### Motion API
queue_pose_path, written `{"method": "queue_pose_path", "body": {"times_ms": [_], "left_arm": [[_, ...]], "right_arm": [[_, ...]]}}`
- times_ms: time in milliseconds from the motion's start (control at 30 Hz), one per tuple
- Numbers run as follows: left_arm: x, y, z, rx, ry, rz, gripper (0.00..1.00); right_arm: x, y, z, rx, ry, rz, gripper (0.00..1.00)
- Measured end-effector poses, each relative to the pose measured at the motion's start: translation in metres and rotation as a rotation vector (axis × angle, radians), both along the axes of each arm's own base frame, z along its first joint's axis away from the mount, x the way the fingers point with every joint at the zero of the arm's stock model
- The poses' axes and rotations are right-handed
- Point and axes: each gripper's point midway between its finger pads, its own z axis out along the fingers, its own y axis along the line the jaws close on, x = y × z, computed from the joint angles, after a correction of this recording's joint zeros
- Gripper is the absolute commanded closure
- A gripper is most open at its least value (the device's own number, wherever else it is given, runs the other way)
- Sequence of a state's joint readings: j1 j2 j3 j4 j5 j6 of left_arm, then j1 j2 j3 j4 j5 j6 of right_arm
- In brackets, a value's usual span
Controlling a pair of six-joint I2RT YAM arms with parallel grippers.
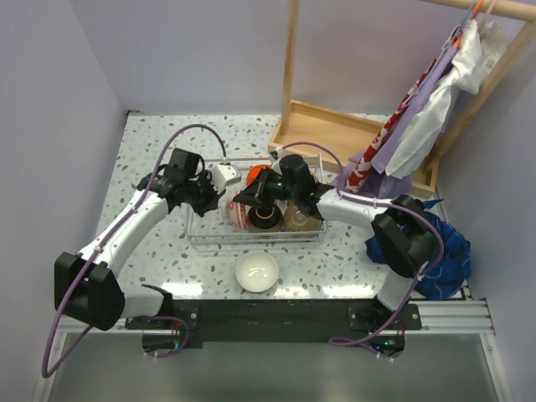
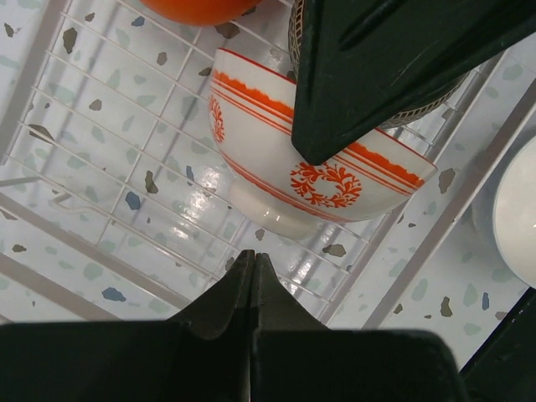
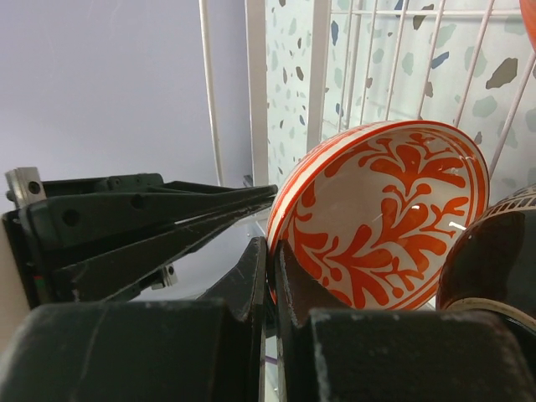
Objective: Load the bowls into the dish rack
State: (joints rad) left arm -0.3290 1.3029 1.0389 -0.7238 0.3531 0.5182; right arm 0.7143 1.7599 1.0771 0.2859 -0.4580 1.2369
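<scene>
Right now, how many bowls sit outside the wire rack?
1: the white bowl on the table, just in front of the dish rack. Others may be hidden from view.

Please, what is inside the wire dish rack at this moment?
Four bowls show in the dish rack: red-patterned bowl, dark brown bowl, tan bowl, orange bowl. The left hand and right hand cover its middle from above, so more may be hidden.

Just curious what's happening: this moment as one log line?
left gripper shut, empty, over dish rack | right gripper shut on red-patterned bowl rim | white bowl on table
</scene>
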Motion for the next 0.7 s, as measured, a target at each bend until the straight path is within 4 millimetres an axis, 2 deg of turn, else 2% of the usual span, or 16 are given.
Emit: {"method": "queue_pose_path", "body": {"times_ms": [233, 433, 700], "left_arm": [[-0.004, 0.002, -0.008, 0.020, 0.011, -0.001, 1.00], [0.004, 0.000, -0.008, 0.014, -0.012, 0.004, 1.00], [0.007, -0.009, -0.018, -0.007, 0.022, -0.009, 1.00]], "right_arm": [[0.000, -0.001, -0.001, -0.005, 0.004, -0.003, 1.00], [0.000, -0.002, -0.001, -0.009, 0.009, -0.006, 1.00], [0.001, -0.003, -0.001, -0.015, 0.010, -0.015, 1.00]]}}
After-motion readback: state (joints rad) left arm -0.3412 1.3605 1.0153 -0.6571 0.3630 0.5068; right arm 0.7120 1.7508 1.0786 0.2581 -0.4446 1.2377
